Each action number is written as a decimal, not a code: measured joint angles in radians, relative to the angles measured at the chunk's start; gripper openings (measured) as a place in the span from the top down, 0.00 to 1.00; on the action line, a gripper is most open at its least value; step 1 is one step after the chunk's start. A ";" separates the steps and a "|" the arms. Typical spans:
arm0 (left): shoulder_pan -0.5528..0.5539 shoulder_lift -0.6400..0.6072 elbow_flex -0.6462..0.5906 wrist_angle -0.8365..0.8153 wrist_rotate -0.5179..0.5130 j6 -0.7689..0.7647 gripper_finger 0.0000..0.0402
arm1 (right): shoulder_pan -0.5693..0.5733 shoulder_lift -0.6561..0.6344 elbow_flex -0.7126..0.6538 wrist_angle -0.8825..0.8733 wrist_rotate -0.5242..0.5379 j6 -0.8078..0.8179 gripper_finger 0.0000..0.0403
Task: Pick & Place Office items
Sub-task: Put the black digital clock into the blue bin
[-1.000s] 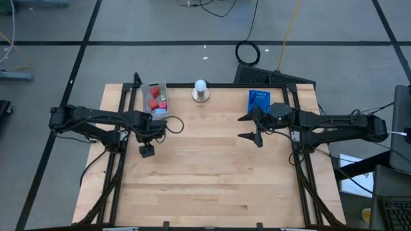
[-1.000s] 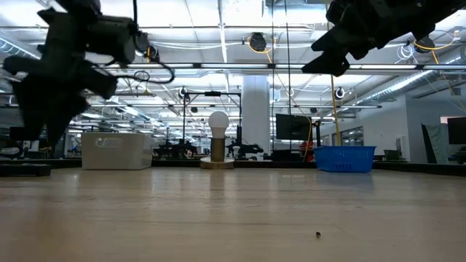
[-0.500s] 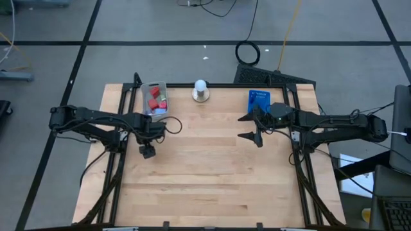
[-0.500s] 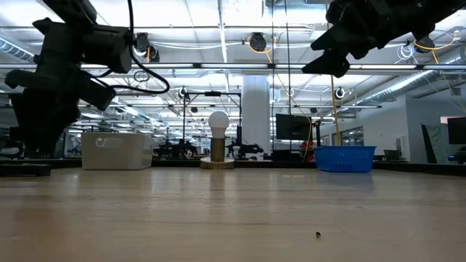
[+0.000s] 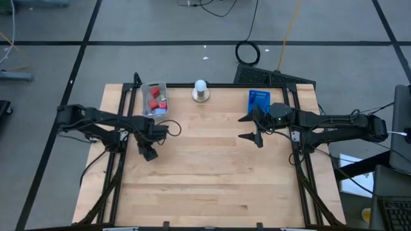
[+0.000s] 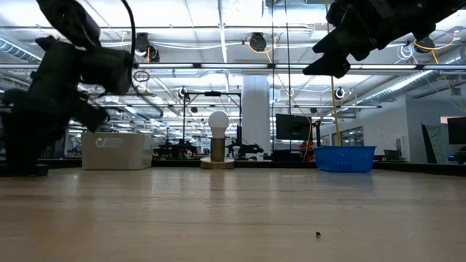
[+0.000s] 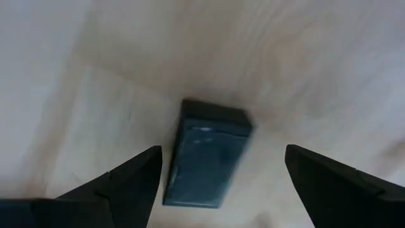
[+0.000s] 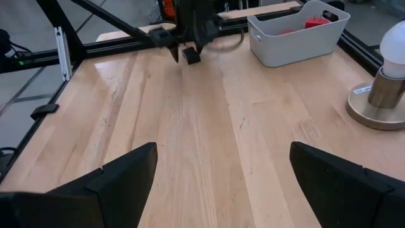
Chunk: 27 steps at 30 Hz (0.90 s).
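The left gripper (image 7: 218, 190) hangs with fingers spread over a black block (image 7: 209, 152) on the bench (image 5: 212, 173). It looks rigid, light (maybe slick); pinch its long sides.

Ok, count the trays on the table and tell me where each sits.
2. The grey tray sits at the table's far edge on the left arm's side, holding red blocks. The blue tray sits at the far edge on the right arm's side.

No text, label or number is legible.
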<state>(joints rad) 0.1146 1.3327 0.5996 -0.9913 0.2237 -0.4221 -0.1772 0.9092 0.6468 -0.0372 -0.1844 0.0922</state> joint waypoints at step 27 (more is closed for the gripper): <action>0.123 0.227 0.045 -0.008 -0.003 0.163 0.31 | 0.050 0.000 0.000 0.000 -0.003 0.001 0.13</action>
<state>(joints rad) 0.2372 1.5597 0.6445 -0.9989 0.2209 -0.2594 -0.1276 0.9089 0.6468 -0.0374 -0.1875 0.0936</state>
